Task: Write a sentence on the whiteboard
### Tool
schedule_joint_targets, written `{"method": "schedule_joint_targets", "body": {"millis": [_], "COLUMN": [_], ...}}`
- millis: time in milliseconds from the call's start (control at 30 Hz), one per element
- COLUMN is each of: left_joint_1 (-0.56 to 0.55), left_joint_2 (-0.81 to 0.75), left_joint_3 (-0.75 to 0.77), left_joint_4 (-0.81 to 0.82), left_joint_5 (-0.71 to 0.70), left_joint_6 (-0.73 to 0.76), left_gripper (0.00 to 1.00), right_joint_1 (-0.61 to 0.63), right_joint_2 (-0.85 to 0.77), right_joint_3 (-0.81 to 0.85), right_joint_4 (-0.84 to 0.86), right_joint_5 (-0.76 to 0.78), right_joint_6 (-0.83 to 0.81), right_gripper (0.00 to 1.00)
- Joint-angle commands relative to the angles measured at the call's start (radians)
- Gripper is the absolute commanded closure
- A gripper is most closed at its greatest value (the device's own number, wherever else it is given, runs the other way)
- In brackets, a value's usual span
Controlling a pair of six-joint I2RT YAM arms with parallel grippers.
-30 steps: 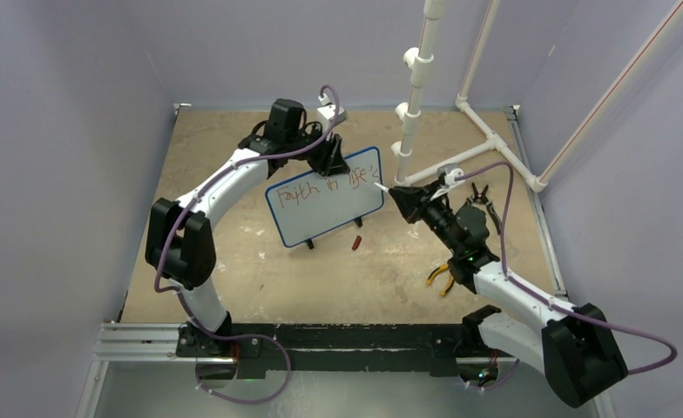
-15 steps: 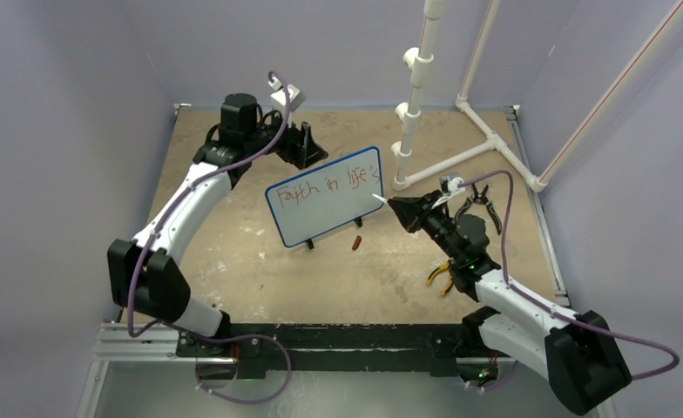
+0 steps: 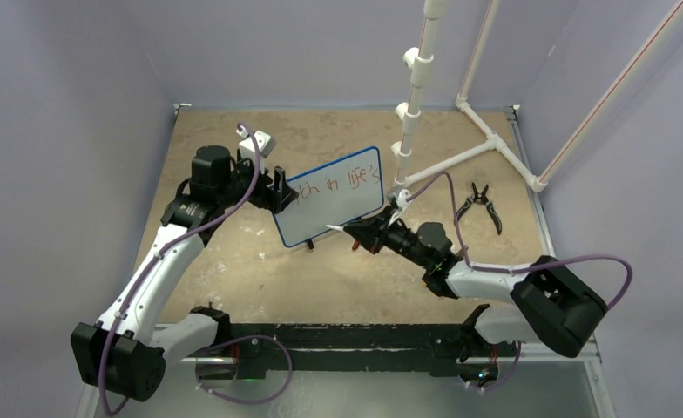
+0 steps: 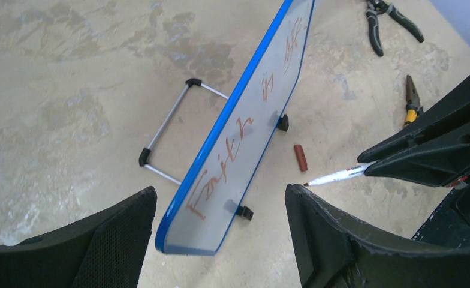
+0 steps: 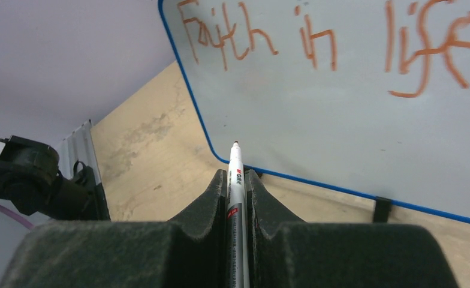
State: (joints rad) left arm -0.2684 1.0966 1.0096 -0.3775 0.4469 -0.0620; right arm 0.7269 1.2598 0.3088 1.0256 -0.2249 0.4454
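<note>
Since a second ago the left arm has drawn back from the top of the blue-rimmed white rectangular whiteboard [image 3: 334,193]. The left gripper [image 3: 280,187] now gapes wide and empty at the board's left end. The right gripper [image 3: 361,233] clamps a white marker [image 4: 340,175], its tip near the board's lower edge, under the red handwritten sentence [image 5: 316,42].

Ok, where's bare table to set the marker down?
Free: the table in front of the whiteboard, between left arm and right arm, and the far strip behind it. Crowded: the board's right end, with red cap, black pliers, PVC frame.
</note>
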Motion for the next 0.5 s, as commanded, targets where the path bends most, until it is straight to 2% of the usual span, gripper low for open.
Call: {"method": "schedule_joint_targets", "body": {"millis": [0, 133, 467], "left_joint_1": [0.009, 0.01, 0.01], "left_joint_2": [-0.074, -0.098, -0.14], "left_joint_3": [-0.06, -0.108, -0.184], "left_joint_4": [-0.007, -0.003, 0.058], "left_joint_5": [-0.08, -0.137, -0.161], "left_joint_6": [-0.019, -0.01, -0.004], "left_gripper": [0.24, 0.35, 0.56], "right_joint_1": [0.097, 0.16, 0.239], "right_joint_2": [0.073, 0.148, 0.292], "right_joint_3": [0.102, 0.169, 0.293], "right_joint_4": [0.083, 0.068, 0.043], "right_joint_5": [0.059, 0.104, 0.202], "right_joint_6": [-0.071, -0.11, -0.155], "right_gripper": [1.0, 1.0, 1.0]}}
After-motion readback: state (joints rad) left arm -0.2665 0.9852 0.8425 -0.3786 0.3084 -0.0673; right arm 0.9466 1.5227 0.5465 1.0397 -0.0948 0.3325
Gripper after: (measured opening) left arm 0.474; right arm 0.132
